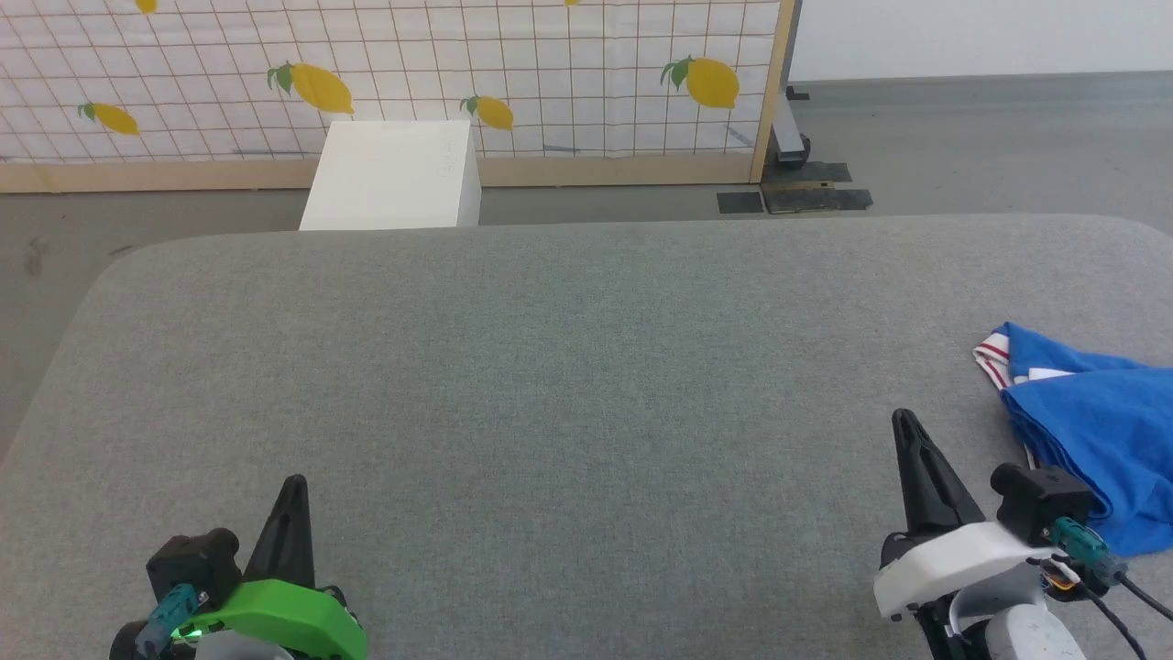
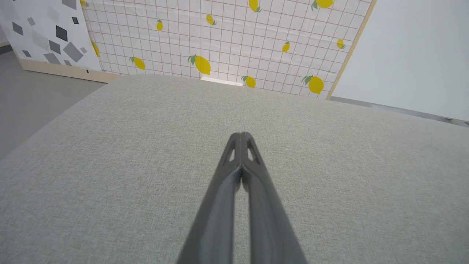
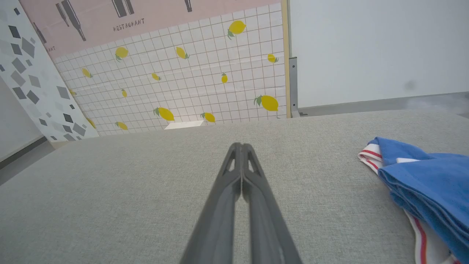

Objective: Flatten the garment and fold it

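The garment [image 1: 1090, 431] is in neither tool's grip. The right tool [image 1: 907, 423] is clenched on nothing, its fingers pressed together and pointing toward the far edge of the table [image 1: 568, 367], just beside the cloth. The left tool [image 1: 293, 486], likewise clenched empty, hangs over the near left corner. The garment lies bunched against the right edge, so both tools look parked at rest and flattening is not begun. Beyond the far edge stand a white box [image 1: 389, 174] and a lemon-patterned screen [image 1: 550, 73].

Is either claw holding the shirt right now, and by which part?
Nothing held: left claw and right claw are shut empty, apart from the blue shirt.
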